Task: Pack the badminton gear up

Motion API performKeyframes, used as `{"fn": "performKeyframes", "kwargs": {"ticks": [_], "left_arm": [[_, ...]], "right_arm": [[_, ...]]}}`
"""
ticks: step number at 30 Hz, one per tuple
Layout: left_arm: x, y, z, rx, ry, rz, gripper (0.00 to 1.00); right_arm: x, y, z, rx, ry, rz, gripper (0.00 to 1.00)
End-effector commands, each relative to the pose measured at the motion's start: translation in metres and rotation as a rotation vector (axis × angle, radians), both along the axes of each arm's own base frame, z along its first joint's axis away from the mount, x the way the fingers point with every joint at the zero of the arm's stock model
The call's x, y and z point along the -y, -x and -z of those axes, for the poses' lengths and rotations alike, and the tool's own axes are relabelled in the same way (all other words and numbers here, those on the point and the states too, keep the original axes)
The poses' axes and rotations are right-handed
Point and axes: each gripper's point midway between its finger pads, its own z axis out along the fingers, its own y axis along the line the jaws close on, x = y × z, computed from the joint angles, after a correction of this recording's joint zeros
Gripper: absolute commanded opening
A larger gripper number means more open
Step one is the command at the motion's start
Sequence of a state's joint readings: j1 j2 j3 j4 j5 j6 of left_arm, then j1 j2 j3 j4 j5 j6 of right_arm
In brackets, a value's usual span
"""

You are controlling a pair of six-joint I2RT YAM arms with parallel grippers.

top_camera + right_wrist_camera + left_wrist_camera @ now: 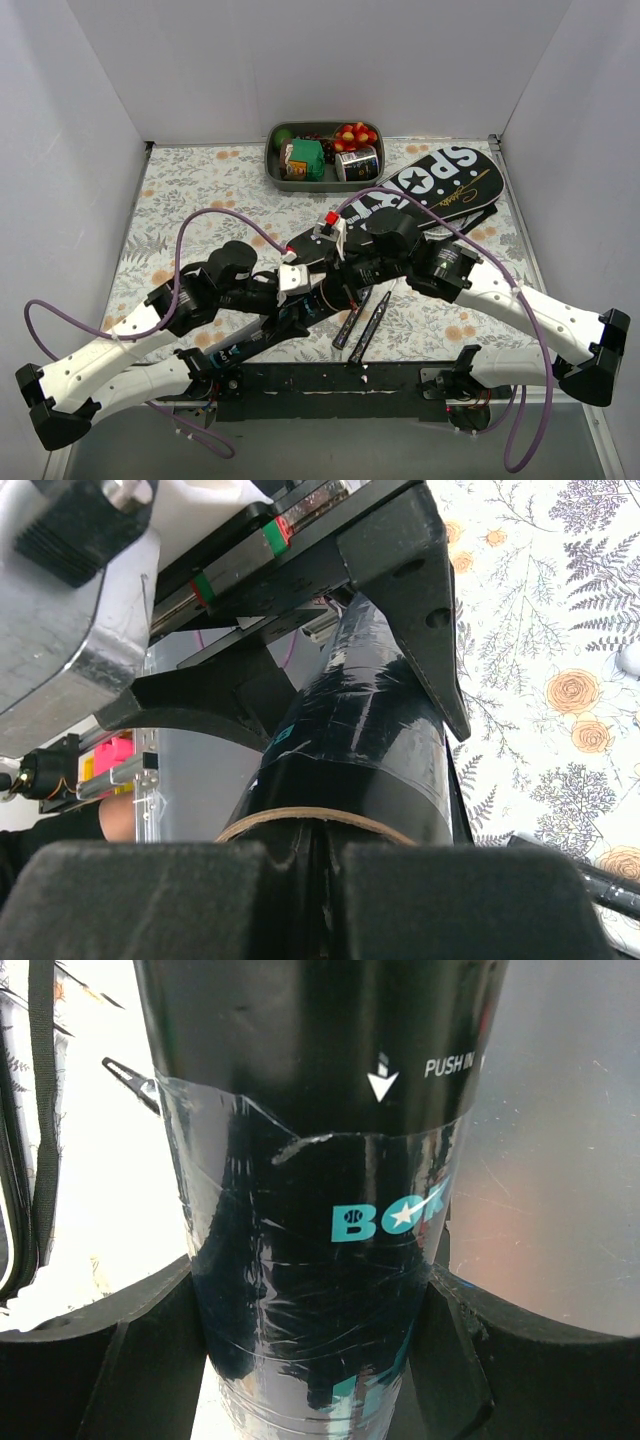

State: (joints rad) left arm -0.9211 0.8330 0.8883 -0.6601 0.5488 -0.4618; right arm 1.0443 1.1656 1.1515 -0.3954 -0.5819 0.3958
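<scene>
Bench (180, 190): covered with a flowered cloth, with both arms reaching in to meet near its middle.

Cover (440, 185): the long black cover lettered "SPORT" lies flat at the far right. Its broad end points to the far right corner and its narrow end runs in under the right arm. A black strap and a zip pull show at the left edge of the left wrist view.

Black shuttlecock tube: thick and glossy, wrapped in clear film, with teal lettering and a white arrow marked "PUSH IN". From above it slants from the meeting point of the arms toward the near left, passing under the left arm. Both arms are at this one item.

Left gripper (310, 1270): the jaws are spread to the tube's width and pinch it, one finger against each side.

Right gripper (320, 855): the jaws are drawn almost together, with only a dark slit between the pads. The tube's end, ringed in tan, sits just beyond them. Whether anything is nipped in the slit cannot be told.

Two slim dark rods (356, 320): they lie side by side on the cloth near the front edge, just right of the grippers. What they belong to cannot be told.

Grey tray (272, 165): it holds toy food and sits at the far edge, just left of the cover.
</scene>
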Motion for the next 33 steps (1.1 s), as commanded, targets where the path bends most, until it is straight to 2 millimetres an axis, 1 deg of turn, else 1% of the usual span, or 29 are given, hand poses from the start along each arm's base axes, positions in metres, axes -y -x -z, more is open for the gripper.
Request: {"fn": "performKeyframes", "kwargs": {"ticks": [1, 2, 4, 5, 6, 8, 9, 10, 11, 12, 13, 14, 15, 16, 17, 18, 19, 20, 22, 23, 25, 26, 27, 28, 29, 30, 31, 32, 33], "left_arm": [[0.007, 0.0, -0.022, 0.023, 0.075, 0.005, 0.21], [0.007, -0.001, -0.022, 0.025, 0.075, 0.006, 0.21], [0.007, 0.0, -0.022, 0.024, 0.076, 0.007, 0.21], [0.007, -0.001, -0.022, 0.024, 0.077, 0.005, 0.21], [0.007, 0.0, -0.02, 0.021, 0.073, 0.006, 0.21], [0.007, 0.0, -0.019, 0.019, 0.075, 0.005, 0.21], [0.007, 0.001, -0.019, 0.018, 0.076, 0.006, 0.21], [0.007, 0.001, -0.019, 0.017, 0.078, 0.007, 0.21], [0.007, 0.001, -0.019, 0.019, 0.077, 0.006, 0.21], [0.007, 0.001, -0.018, 0.015, 0.076, 0.005, 0.21], [0.007, 0.001, -0.019, 0.015, 0.078, 0.006, 0.21], [0.007, 0.001, -0.019, 0.016, 0.078, 0.006, 0.22], [0.007, 0.001, -0.018, 0.014, 0.077, 0.006, 0.22], [0.007, 0.001, -0.019, 0.014, 0.078, 0.007, 0.22], [0.007, 0.001, -0.018, 0.012, 0.076, 0.007, 0.22], [0.007, 0.001, -0.018, 0.012, 0.076, 0.005, 0.22], [0.007, 0.001, -0.019, 0.013, 0.077, 0.007, 0.22], [0.007, 0.001, -0.017, 0.008, 0.074, 0.006, 0.22], [0.008, 0.002, -0.019, 0.007, 0.077, 0.01, 0.22], [0.008, 0.001, -0.018, 0.003, 0.074, 0.007, 0.22], [0.008, 0.0, -0.019, 0.004, 0.073, 0.001, 0.22], [0.008, 0.001, -0.018, 0.004, 0.072, 0.003, 0.22], [0.007, 0.0, -0.019, 0.009, 0.072, 0.0, 0.22], [0.007, 0.0, -0.019, 0.01, 0.072, -0.001, 0.22], [0.007, 0.0, -0.02, 0.011, 0.072, 0.001, 0.22], [0.007, 0.0, -0.02, 0.009, 0.071, 0.002, 0.22], [0.008, 0.0, -0.02, 0.009, 0.071, 0.003, 0.22], [0.008, 0.0, -0.021, 0.009, 0.072, 0.003, 0.22], [0.007, 0.0, -0.022, 0.011, 0.073, 0.004, 0.22]], "right_arm": [[-0.001, 0.011, -0.005, 0.022, -0.016, -0.036, 0.07], [0.0, 0.007, -0.017, 0.051, -0.033, -0.017, 0.24], [0.006, 0.005, -0.024, 0.075, -0.02, 0.009, 0.36], [0.009, -0.002, -0.028, 0.098, -0.011, 0.055, 0.45], [0.014, -0.005, -0.039, 0.107, -0.001, 0.081, 0.47], [0.02, -0.014, -0.052, 0.141, 0.006, 0.136, 0.52], [0.026, -0.016, -0.065, 0.153, 0.008, 0.159, 0.53], [0.029, -0.018, -0.073, 0.171, 0.005, 0.178, 0.54], [0.035, -0.028, -0.08, 0.197, 0.012, 0.235, 0.58], [0.043, -0.03, -0.093, 0.216, 0.015, 0.266, 0.59], [0.048, -0.035, -0.098, 0.234, 0.022, 0.297, 0.61], [0.056, -0.047, -0.101, 0.26, 0.038, 0.366, 0.62], [0.063, -0.052, -0.102, 0.267, 0.059, 0.398, 0.63], [0.068, -0.058, -0.111, 0.281, 0.047, 0.428, 0.65], [0.077, -0.072, -0.113, 0.297, 0.06, 0.499, 0.66], [0.082, -0.081, -0.112, 0.299, 0.07, 0.536, 0.66], [0.086, -0.09, -0.108, 0.294, 0.085, 0.568, 0.66], [0.093, -0.111, -0.103, 0.285, 0.1, 0.626, 0.66], [0.098, -0.135, -0.086, 0.258, 0.13, 0.665, 0.66], [0.1, -0.158, -0.065, 0.213, 0.161, 0.694, 0.66], [0.1, -0.181, -0.042, 0.18, 0.188, 0.71, 0.63], [0.094, -0.197, -0.023, 0.162, 0.215, 0.712, 0.63], [0.092, -0.207, -0.013, 0.154, 0.227, 0.715, 0.62], [0.091, -0.217, -0.007, 0.144, 0.229, 0.722, 0.62], [0.084, -0.231, 0.002, 0.145, 0.221, 0.722, 0.62], [0.082, -0.238, 0.012, 0.138, 0.227, 0.724, 0.63], [0.082, -0.248, 0.017, 0.145, 0.219, 0.729, 0.64], [0.074, -0.258, 0.024, 0.14, 0.196, 0.703, 0.64], [0.074, -0.264, 0.034, 0.133, 0.196, 0.697, 0.64]]}}
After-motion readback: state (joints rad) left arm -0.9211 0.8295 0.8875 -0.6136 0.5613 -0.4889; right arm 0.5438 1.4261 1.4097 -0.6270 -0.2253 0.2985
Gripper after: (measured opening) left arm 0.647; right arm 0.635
